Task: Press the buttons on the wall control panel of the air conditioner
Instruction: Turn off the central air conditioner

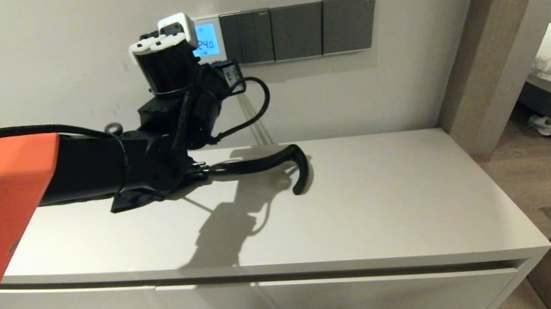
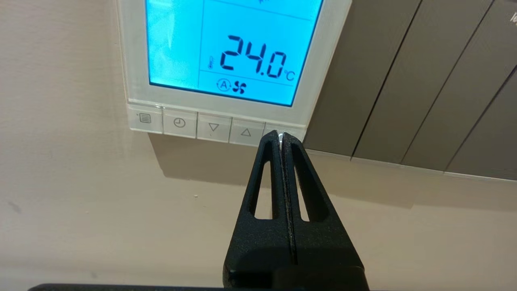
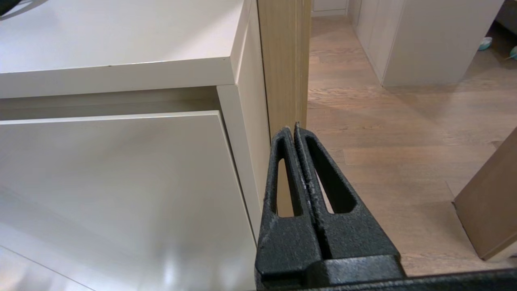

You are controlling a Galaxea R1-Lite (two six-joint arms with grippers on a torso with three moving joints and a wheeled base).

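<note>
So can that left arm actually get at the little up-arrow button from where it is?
Probably yes. The left gripper, fingers shut, has its tip at the panel's rightmost button, right beside the up-arrow button. Nothing lies between them on the control panel, so a small sideways shift should do it.

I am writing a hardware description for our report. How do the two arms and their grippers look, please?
The left arm is black with an orange cover near the shoulder, white caps on the wrist, and loose black cables. The left gripper and right gripper are alike: rough matte black plastic, two tapered fingers, each with a long slot.
</note>
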